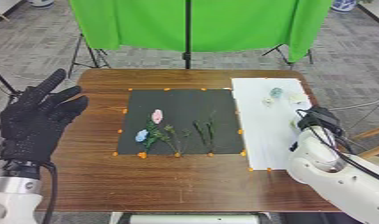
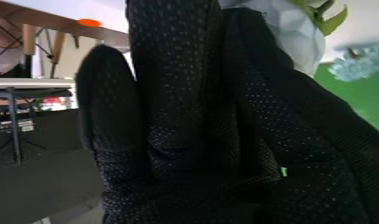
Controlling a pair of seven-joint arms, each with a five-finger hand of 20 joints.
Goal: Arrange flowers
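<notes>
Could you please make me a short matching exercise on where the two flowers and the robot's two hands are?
Column one:
1. pink flower
2. right hand
3. blue flower
4. left hand

Column two:
A. at the table's left edge
B. on the black mat, nearer the robot
C. at the white sheet's right edge
D. on the black mat, farther from the robot

Pairs: 1-D, 2-C, 3-B, 4-A

Pink flwr (image 1: 157,116), blue flwr (image 1: 141,135), grn sprigs (image 1: 200,131) flat on mat (image 1: 185,100); prob. pale flwrs (image 1: 276,92) on white sheet (image 1: 267,137).
</notes>
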